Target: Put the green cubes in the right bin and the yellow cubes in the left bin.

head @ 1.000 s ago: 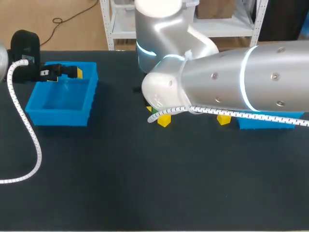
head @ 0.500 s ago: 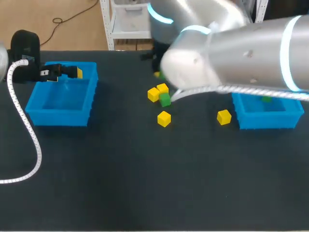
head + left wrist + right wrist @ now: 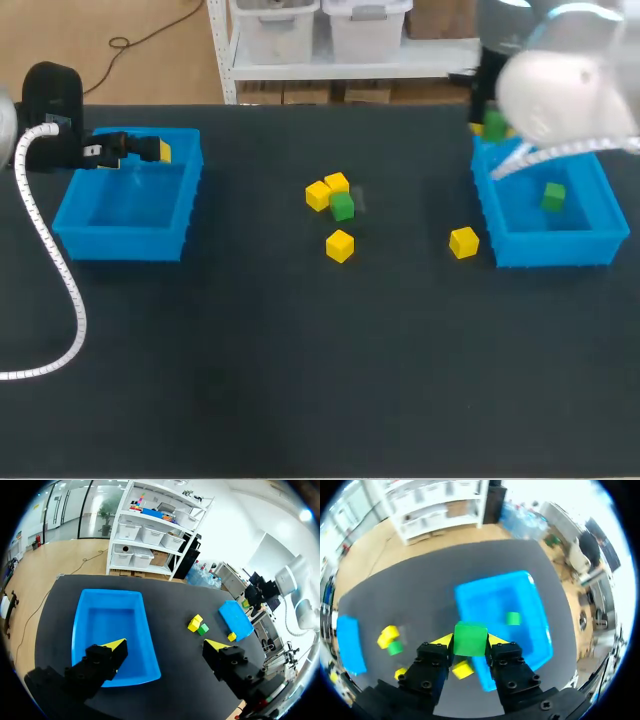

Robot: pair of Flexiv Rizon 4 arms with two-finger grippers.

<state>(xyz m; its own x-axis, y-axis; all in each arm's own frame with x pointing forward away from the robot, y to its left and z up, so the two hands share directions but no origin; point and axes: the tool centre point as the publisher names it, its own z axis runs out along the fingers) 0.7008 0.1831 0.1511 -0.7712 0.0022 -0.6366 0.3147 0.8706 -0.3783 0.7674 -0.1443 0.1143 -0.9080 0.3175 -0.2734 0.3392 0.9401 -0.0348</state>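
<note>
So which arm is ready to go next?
The right arm, probably. Its gripper is shut on a green cube at the right bin's edge, while the left gripper hangs open and empty at the left bin.

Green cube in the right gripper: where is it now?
The green cube is between the fingers of the right gripper, at the head view's right, above the back left corner of the right bin.
</note>
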